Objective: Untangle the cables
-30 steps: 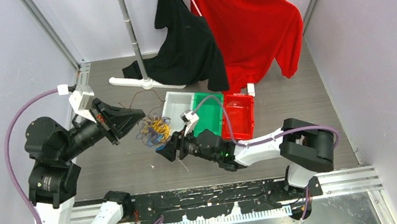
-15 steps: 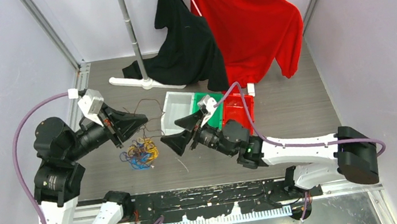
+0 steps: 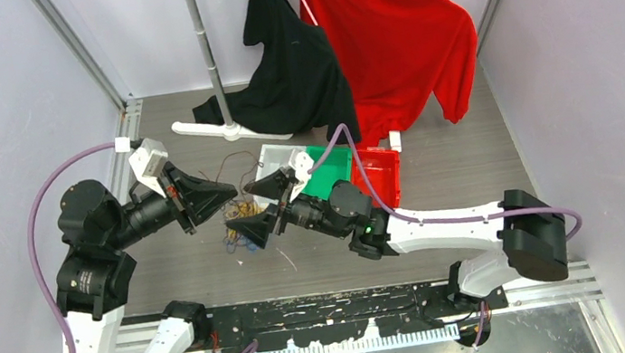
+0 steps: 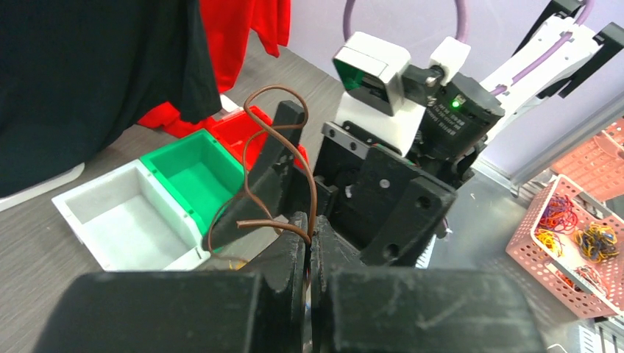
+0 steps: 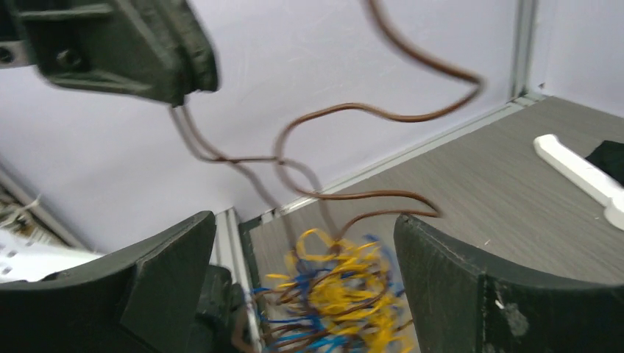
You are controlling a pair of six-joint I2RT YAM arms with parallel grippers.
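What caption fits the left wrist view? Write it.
Left fingers shut on a looping brown cable, right fingers open beyond.

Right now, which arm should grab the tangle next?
Right. The right gripper is open, its jaws framing the tangle in the wrist view, while the left gripper is shut on the brown cable that runs into it.

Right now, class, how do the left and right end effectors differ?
The left end effector is shut, the right end effector wide open. The left pinches a brown cable; the right holds nothing, and the tangle shows between its jaws in its wrist view. Both are black and face each other closely.
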